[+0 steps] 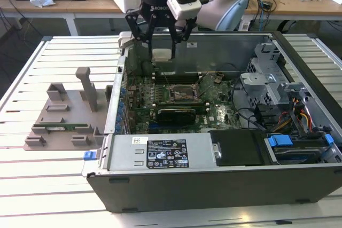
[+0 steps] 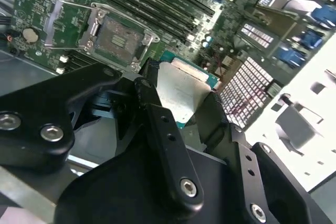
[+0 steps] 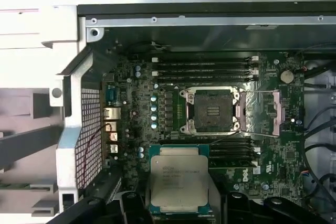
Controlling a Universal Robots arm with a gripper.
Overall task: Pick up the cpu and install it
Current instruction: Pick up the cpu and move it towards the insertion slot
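Note:
The cpu (image 3: 179, 180), a flat square chip with a silver-white top and a green rim, hangs between my gripper's (image 1: 163, 40) black fingers (image 2: 149, 95), which are shut on its edges. In the exterior view the cpu (image 1: 162, 54) hangs over the back of the open computer case, above the motherboard. The empty socket (image 3: 212, 110) with its metal latch frame swung open lies on the motherboard (image 3: 173, 103), a short way from the chip. In the second wrist view the cpu (image 2: 178, 90) sits beside the open socket (image 2: 118, 35).
The open case (image 1: 214, 185) has steel walls all round. Memory slots (image 3: 205, 66) flank the socket. A black graphics card (image 1: 176, 113), a power supply box (image 1: 160, 153) and cables with drive bays (image 1: 288, 105) fill the case. A grey holder (image 1: 64, 116) stands on the slatted table at the exterior view's left.

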